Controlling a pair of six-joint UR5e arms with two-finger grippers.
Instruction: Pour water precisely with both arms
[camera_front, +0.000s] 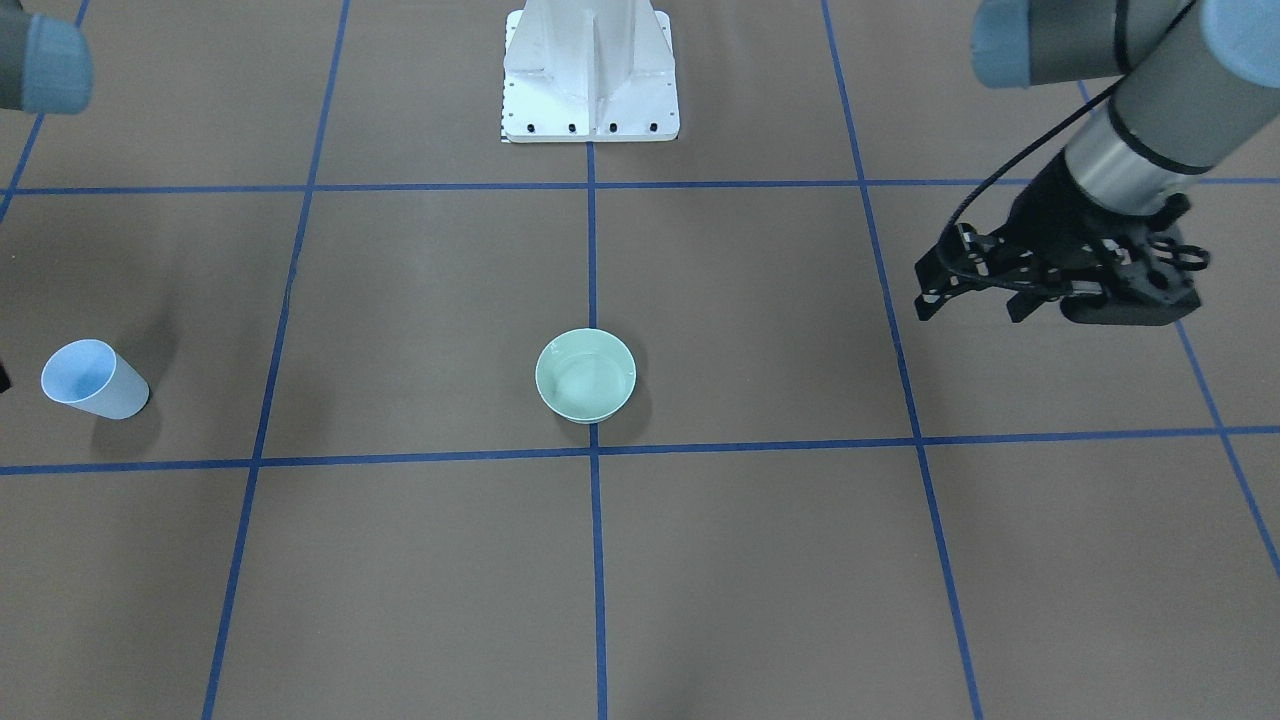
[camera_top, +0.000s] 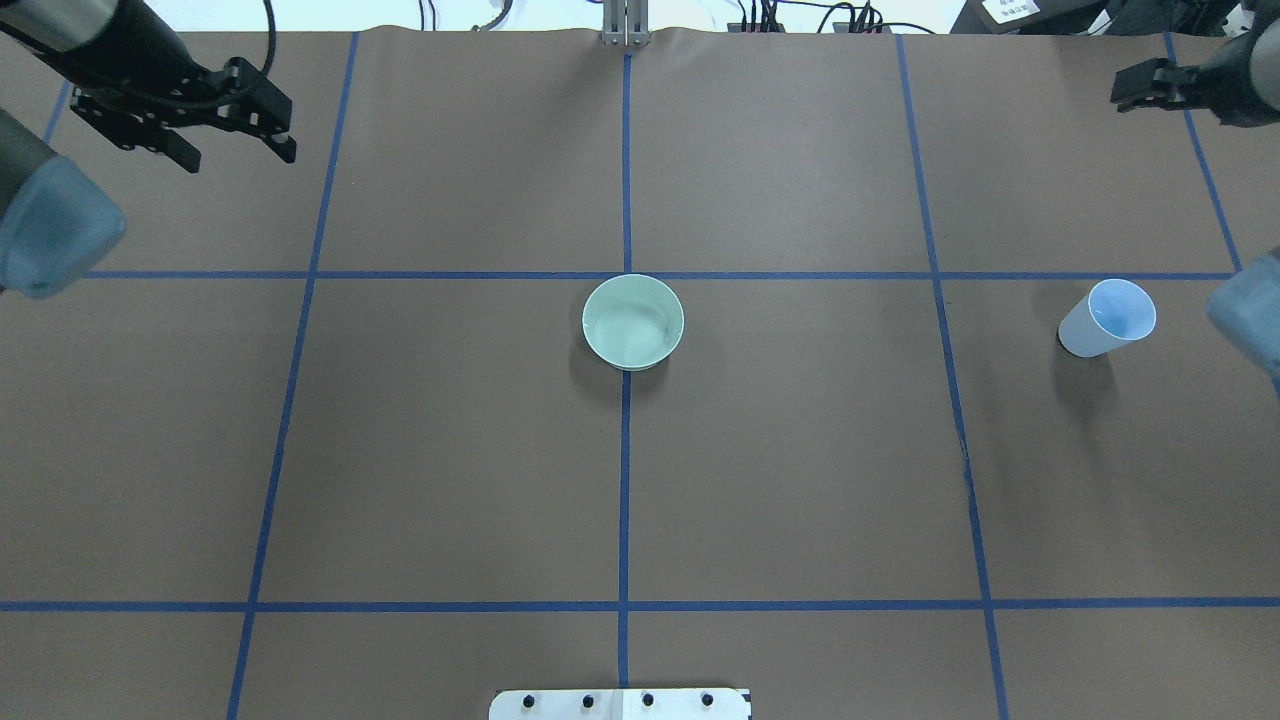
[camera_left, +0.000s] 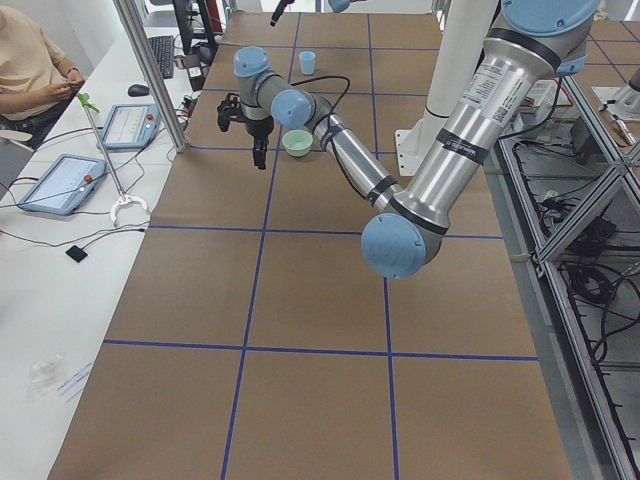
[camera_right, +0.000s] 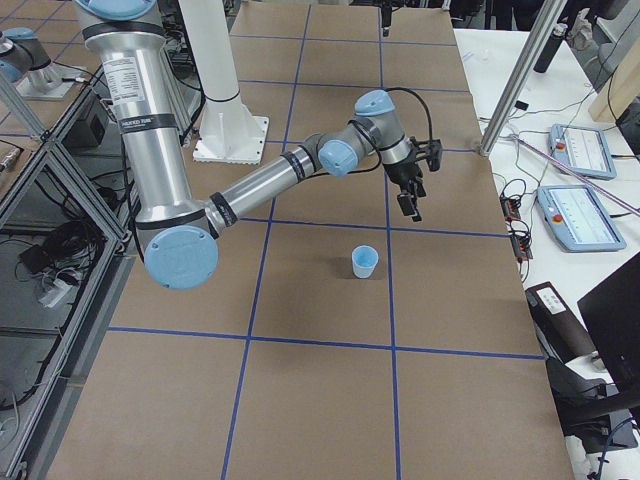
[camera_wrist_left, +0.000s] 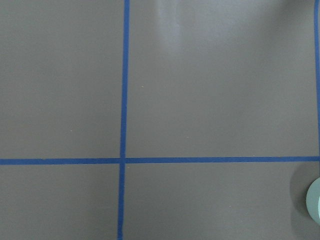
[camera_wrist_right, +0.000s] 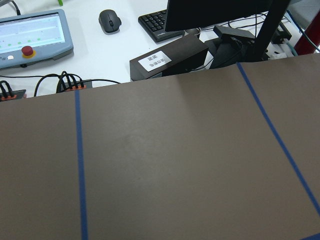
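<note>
**Between the left jaws, only air, and the bowl sits out empty**

Between the left gripper's (camera_front: 968, 303) fingers there's daylight: jaws spread wide, nothing held, hanging above bare table (camera_front: 760, 560). Out beyond its fingertips, well apart toward the table's middle, sits the green bowl (camera_front: 590, 414). It's empty, its inside plain and bare. On the other side, the right gripper (camera_top: 1132, 84) hovers at the table's far edge. Only part of it shows, but its jaws are parted. Well apart from those jaws, on the robot's side of them, stands the blue cup (camera_top: 1080, 337), upright and dry as far as I can see.

Both arms are standing off, so my read is that a reach comes next. To do it well, bring each pair of jaws down square on its vessel, wide enough to pass the rim without a nudge. Carry the bowl dead level. The cup wall looks thin, so squeeze gently at mid-height and keep it upright.
</note>
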